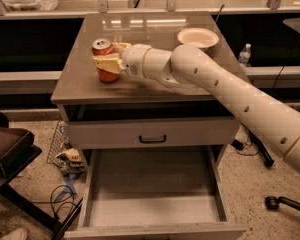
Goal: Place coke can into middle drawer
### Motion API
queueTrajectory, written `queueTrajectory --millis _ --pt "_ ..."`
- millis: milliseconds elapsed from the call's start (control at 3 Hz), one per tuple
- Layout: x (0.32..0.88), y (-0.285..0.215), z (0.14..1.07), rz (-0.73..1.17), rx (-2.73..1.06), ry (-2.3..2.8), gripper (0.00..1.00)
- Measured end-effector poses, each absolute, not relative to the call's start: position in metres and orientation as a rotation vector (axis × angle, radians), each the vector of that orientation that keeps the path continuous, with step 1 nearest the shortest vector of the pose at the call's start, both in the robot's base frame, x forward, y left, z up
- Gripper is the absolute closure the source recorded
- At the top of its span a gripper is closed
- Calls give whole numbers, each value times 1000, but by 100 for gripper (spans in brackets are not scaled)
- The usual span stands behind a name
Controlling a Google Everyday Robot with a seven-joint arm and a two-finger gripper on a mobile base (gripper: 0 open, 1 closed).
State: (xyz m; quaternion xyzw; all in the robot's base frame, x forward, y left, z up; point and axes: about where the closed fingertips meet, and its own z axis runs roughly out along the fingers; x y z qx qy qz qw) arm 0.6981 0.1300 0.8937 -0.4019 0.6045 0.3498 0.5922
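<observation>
The coke can (108, 75), red-orange with a silver top, stands upright on the left part of the cabinet top (80, 84). My gripper (107, 55) reaches in from the right at can height and is closing, with one finger (106, 63) across the can's front and the other behind it, so the can sits between them. The middle drawer (150, 184) is pulled out below, a wide shallow grey box with nothing in it.
A white bowl (198, 36) sits at the back right of the top. The closed top drawer front with a black handle (152, 139) is above the open drawer. A water bottle (244, 54) stands at the right, a dark chair (7, 149) and cables (65, 199) at the left.
</observation>
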Motion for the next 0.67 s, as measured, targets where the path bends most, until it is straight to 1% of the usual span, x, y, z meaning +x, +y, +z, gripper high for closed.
queueTrajectory --millis 333,667 --pt "697 133 894 817 -938 1404 93" --pt "696 134 894 819 -940 1403 100"
